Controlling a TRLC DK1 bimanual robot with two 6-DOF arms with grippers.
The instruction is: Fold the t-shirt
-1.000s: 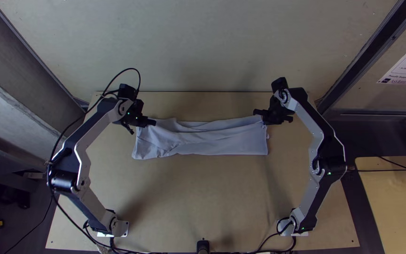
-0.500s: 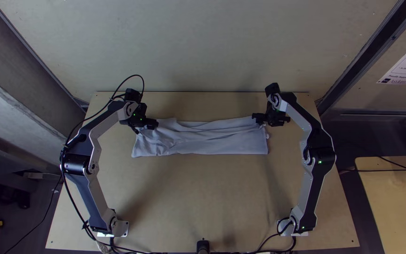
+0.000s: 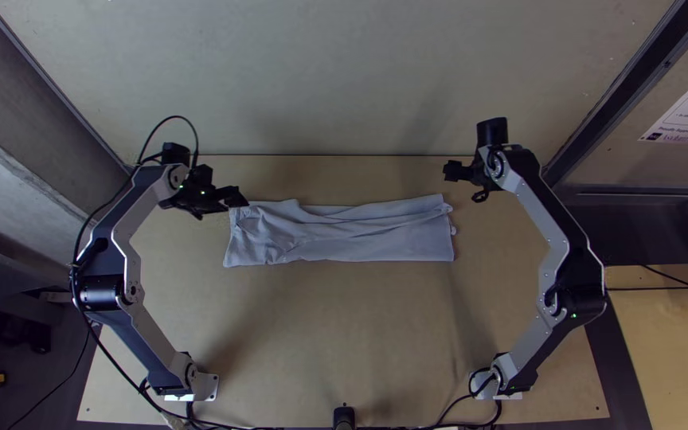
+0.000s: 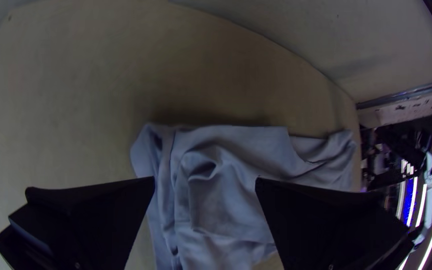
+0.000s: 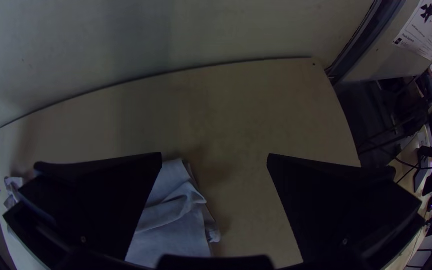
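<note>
T-shirt [image 3: 344, 239] of pale blue-grey cloth, lying in a long strip on the light wooden table [image 3: 344, 334], likely floppy, lightweight, best pinched at its 2 far corners, with flat-fingered black left gripper [image 4: 206, 178] and right gripper [image 5: 215, 154] spread wide, empty.

In the top view, the t-shirt [image 3: 344, 243] lay on the table [image 3: 344, 342] toward twelve o'clock, the left gripper [image 3: 220, 205] at its ten o'clock corner, the right gripper [image 3: 462, 185] near its two. Arm bases [image 3: 202, 387] stood at eight and four, another table [image 3: 670, 378] at three.
</note>
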